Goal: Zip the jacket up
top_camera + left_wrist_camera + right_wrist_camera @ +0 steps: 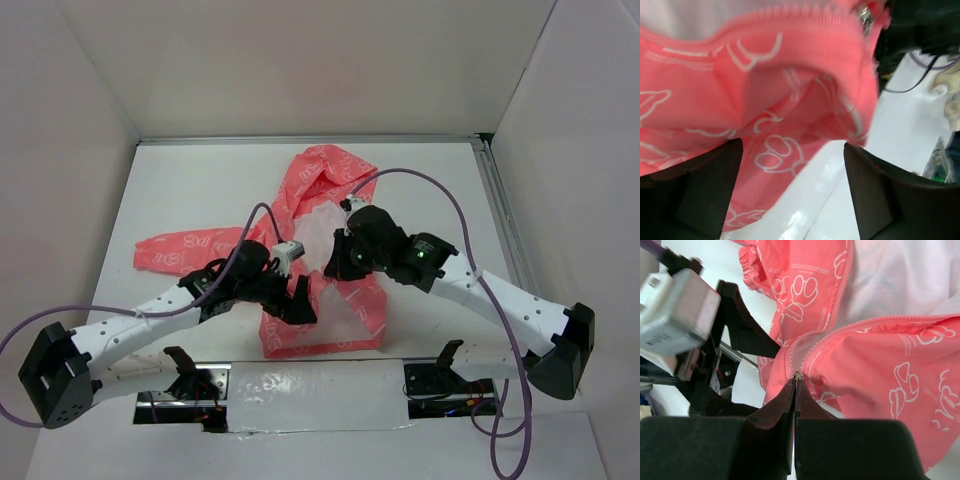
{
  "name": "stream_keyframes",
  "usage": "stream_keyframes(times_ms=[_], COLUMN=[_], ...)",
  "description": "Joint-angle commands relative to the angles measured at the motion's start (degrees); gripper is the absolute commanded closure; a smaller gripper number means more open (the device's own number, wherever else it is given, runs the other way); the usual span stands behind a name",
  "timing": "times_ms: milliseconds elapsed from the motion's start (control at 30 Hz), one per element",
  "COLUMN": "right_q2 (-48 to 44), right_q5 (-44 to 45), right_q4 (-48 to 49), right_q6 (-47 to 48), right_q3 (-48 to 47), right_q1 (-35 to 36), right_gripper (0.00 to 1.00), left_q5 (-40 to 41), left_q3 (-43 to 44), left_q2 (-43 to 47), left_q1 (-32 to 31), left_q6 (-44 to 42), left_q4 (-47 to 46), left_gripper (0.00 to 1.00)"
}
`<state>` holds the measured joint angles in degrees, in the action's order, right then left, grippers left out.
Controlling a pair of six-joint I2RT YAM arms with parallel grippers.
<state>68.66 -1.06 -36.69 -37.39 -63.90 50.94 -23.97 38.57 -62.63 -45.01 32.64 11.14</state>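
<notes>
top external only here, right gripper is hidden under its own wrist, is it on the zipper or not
observer: Yes. The right wrist view shows the right gripper shut, its tips pinching the small metal zipper pull.
operator: how far is it zipped
observer: Barely. Just beyond the pull the two rows of teeth split apart, and the jacket lies open on its pale lining.
operator: left gripper got the hem?
observer: No. The left wrist view shows the left gripper open, with pink fabric showing between its spread fingers and none of it pinched.
</notes>
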Motion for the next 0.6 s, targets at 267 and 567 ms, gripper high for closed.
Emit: stream_keyframes(times_ms=[267, 567], right_q2=[-0.3, 0.2], right_q5=[1.4, -2.8], right_q4=[-3.9, -6.2], right_q6=[2.4, 2.0], right_q3=[-9.0, -12.7], right_q1=[0.2, -2.2], right_gripper=[1.0, 1.0], left_q5=[23.5, 47.0], left_q3=[9.3, 12.1], left_q2=[6.8, 0.7], left_q1=[-8.2, -18.9], left_q6=[-9.3, -19.6], left_q4=[0.9, -7.0], left_gripper=[0.01, 0.03])
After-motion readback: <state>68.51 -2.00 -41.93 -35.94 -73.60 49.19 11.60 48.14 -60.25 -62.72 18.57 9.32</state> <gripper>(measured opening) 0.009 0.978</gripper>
